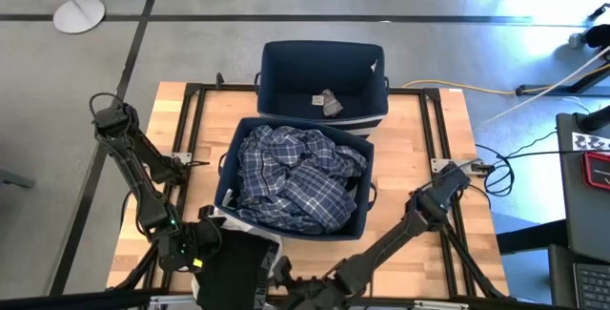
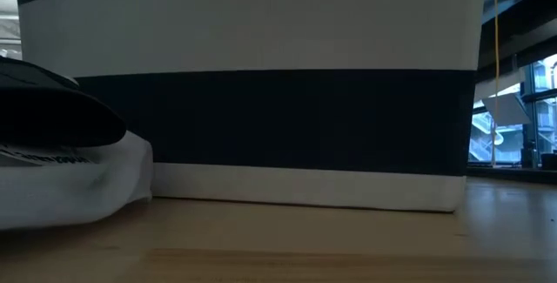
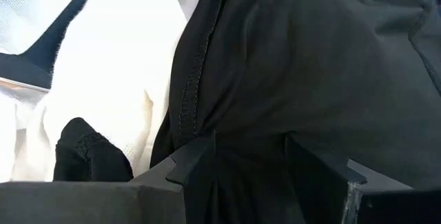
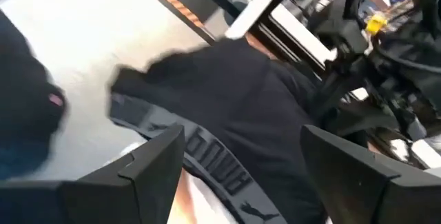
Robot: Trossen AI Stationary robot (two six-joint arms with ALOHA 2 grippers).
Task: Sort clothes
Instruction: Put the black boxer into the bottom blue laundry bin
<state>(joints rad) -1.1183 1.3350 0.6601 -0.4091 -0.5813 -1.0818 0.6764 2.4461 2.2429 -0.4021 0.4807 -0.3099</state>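
Observation:
A black garment (image 1: 233, 272) lies at the table's near edge, partly on a white garment (image 1: 250, 230) beside the near navy bin (image 1: 229, 157). My left gripper (image 3: 251, 162) is at the black garment's left side in the high view (image 1: 212, 253), part open on its cloth. My right gripper (image 4: 241, 162) is open just right of the garment in the high view (image 1: 286, 278), its fingers above the grey lettered waistband (image 4: 220, 165). A blue plaid garment (image 1: 300, 176) fills the near bin. A small brown-grey garment (image 1: 331, 102) lies in the far bin (image 1: 286, 62). My left gripper has its two fingers apart at the black garment's cloth, next to a stitched hem (image 3: 189, 79). The cloth gathers in creases toward the fingers. The rest of the garment spreads away over the white garment (image 3: 117, 79).
The near bin's wall (image 2: 261, 117) fills the low view, with the black and white garments (image 2: 61, 152) heaped on the table at its left. Black frame rails (image 1: 195, 129) run along the table's sides. Bare wood shows at the table's right (image 1: 419, 157).

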